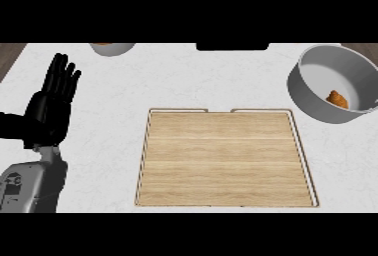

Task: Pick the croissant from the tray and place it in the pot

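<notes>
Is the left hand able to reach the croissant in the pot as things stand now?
Probably not easily. The left hand rests open at the view's left, while the croissant lies inside the pot at far right, beyond the wooden tray and behind the pot's wall.

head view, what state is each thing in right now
croissant: lying inside the pot, by its near wall
pot: upright on the counter, right of the tray, holding the croissant
tray: flat on the counter, nothing on it
left hand: open, fingers straight and up, resting at the view's left
right hand: not in view
bowl: at the top edge, mostly cut off, contents unclear
</notes>
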Controlling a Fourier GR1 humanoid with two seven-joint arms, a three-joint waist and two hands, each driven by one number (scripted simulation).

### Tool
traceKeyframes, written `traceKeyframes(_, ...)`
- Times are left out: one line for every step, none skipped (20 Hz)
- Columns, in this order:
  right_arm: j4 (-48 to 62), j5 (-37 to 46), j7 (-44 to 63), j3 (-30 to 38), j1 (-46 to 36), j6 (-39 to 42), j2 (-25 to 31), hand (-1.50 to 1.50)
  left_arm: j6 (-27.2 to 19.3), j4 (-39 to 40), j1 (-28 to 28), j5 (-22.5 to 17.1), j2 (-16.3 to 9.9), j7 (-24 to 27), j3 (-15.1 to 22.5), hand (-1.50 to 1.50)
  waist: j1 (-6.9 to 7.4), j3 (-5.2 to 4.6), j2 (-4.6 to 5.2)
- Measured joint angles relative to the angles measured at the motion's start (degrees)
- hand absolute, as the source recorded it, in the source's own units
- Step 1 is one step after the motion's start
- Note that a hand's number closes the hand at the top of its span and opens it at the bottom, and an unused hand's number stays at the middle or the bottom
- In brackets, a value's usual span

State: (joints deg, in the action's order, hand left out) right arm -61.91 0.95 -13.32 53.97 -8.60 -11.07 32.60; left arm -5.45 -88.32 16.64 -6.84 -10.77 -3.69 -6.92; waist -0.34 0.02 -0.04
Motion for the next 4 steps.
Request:
traceKeyframes(0.0, -0.7, -0.5, 0.4, 1.1, 0.6, 0.1, -1.5, -0.2, 0.3, 0.2, 0.3, 0.4, 0.2, 0.3, 0.0, -0.01, -0.01, 0.0)
traceKeyframes(0.8, -1.8, -1.4, 1.3, 2.4, 1.9, 0.9, -1.5, -0.5, 0.5, 0.2, 0.5, 0.7, 0.5, 0.3, 0.0, -0.04, 0.0, 0.01)
traceKeyframes(2.1, -2.5, -2.7, 1.8, 2.9, 2.7, 1.5, -1.5, -0.1, 0.5, -0.5, 0.5, 0.6, 1.2, 0.2, 0.0, 0.01, 0.0, 0.01)
traceKeyframes(2.8, -3.4, -3.2, 2.4, 3.8, 3.6, 2.1, -1.5, 0.5, 0.5, -0.9, 0.1, 0.3, 1.3, -0.1, 0.0, 0.03, 0.0, 0.01)
